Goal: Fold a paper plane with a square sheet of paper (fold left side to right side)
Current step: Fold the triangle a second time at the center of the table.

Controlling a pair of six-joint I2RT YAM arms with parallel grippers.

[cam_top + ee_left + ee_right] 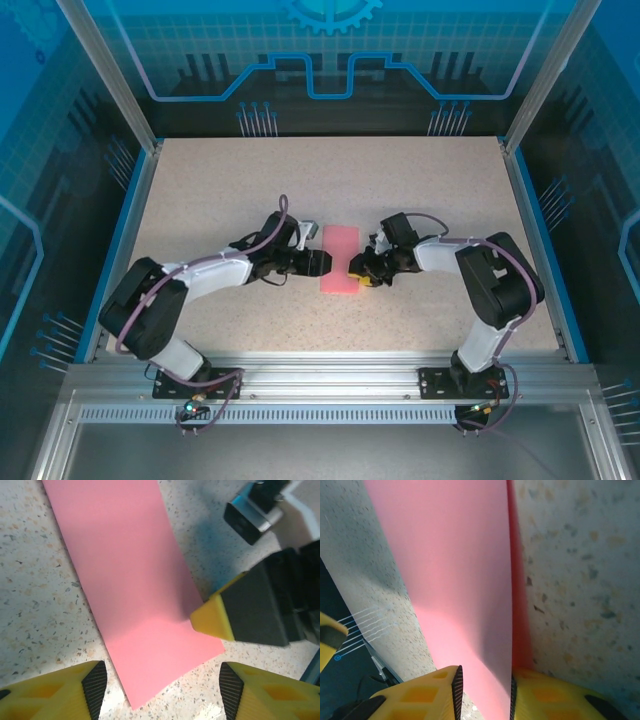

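Note:
The square sheet of paper (340, 258) lies folded in half as a narrow salmon-pink strip at the table's middle. Its top layer (460, 580) stands slightly lifted along the right edge, with the lower layer showing red beneath. My left gripper (322, 263) sits at the strip's left edge, open. In the left wrist view its fingers stand wide apart around the paper's near corner (150, 675) without touching it. My right gripper (362, 275) is at the strip's right edge. Its jaws are a narrow gap apart around that edge (485, 690), and one yellow fingertip (212, 622) rests on the paper.
The speckled tabletop (220, 190) is bounded by blue rails and aluminium posts. Both arms reach inward from the near edge and nearly meet over the strip. A small camera block (252, 512) on the right wrist hangs close above the paper's far right.

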